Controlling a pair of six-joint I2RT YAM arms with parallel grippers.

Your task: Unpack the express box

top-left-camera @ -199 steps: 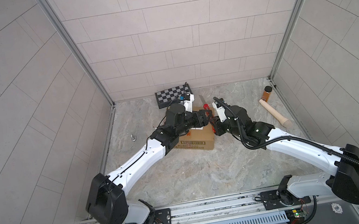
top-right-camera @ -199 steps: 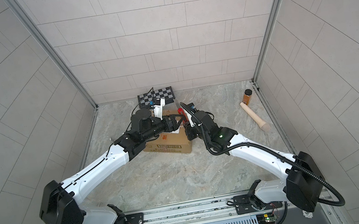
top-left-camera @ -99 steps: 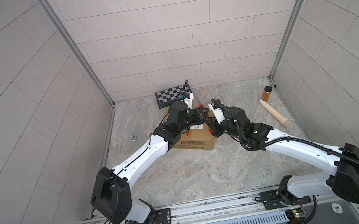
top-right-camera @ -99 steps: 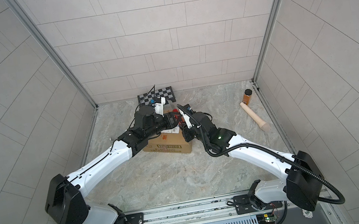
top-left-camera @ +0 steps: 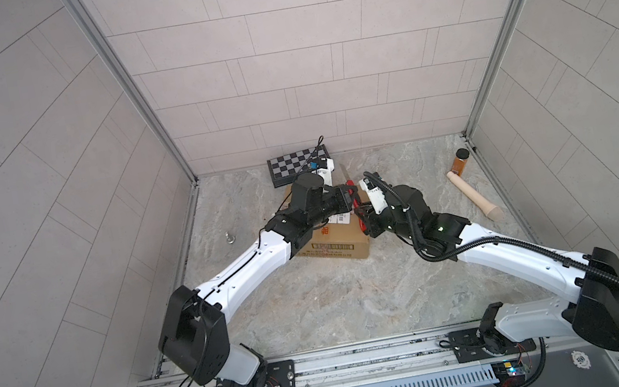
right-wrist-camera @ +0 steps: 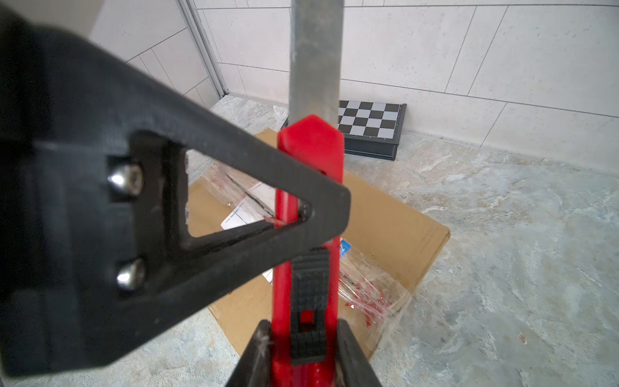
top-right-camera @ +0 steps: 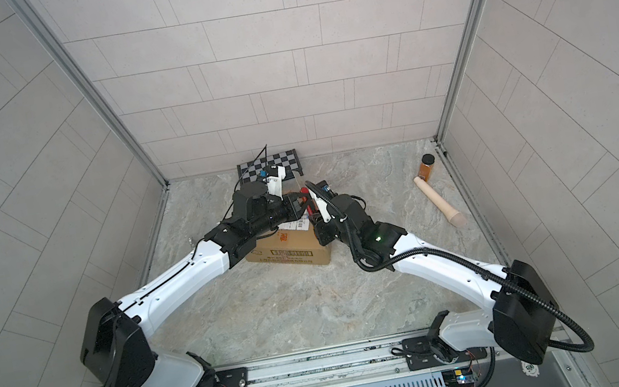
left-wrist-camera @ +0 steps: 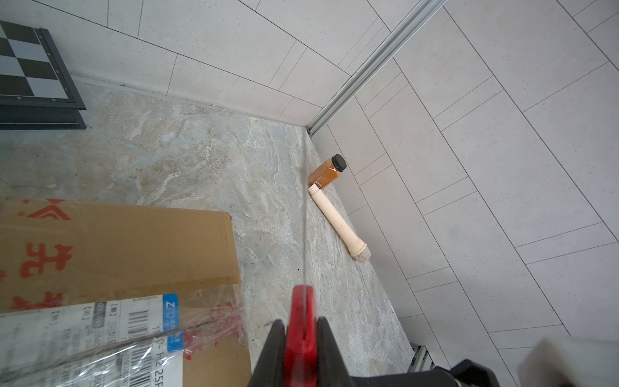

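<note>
Both jaws grip your red utility knife [right-wrist-camera: 310,150]: the left gripper [left-wrist-camera: 301,326] is clamped on its handle, and so is the right gripper [right-wrist-camera: 303,331]. Your express box [top-left-camera: 342,235] sits on the desk [top-left-camera: 358,300], just beside the chess board [top-left-camera: 294,163].

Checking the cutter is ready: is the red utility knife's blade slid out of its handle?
Yes; the right wrist view shows a long gray blade sticking out of the red utility knife.

One express box [top-left-camera: 342,240], one red knife [right-wrist-camera: 310,147], one checkered case [top-left-camera: 294,163]; one bottle [top-left-camera: 461,162], one wooden stick [top-left-camera: 472,196]
</note>
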